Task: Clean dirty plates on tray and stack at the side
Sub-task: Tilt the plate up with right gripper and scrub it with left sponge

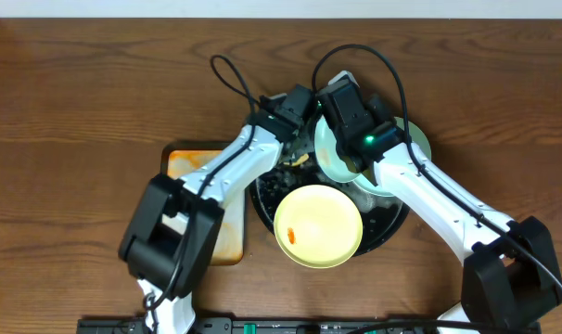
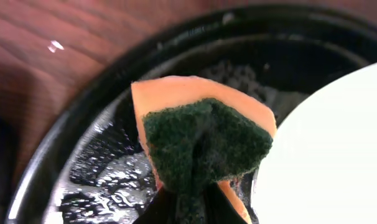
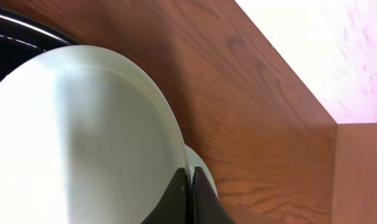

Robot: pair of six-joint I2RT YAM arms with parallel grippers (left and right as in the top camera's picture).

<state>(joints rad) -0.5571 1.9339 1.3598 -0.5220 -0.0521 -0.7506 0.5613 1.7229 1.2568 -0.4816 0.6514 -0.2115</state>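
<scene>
Soft, even light from above. Wet glare glints inside the black tray (image 2: 76, 124); the tabletop (image 2: 64, 31) beyond its rim is blurred, the sponge (image 2: 201, 143) sharp.

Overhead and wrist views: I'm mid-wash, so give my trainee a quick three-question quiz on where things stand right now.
1. Short answer: what does the pale yellow round plate rest on?
2. True or false: the left claw is open and empty.
3. The right claw pinches the rim of: A the yellow plate; B a pale mint-green round plate; C nothing.

Key
1. The large round black foamy tray, at its near edge.
2. False: it is shut on an orange sponge with a dark green scouring face.
3. B.
</scene>
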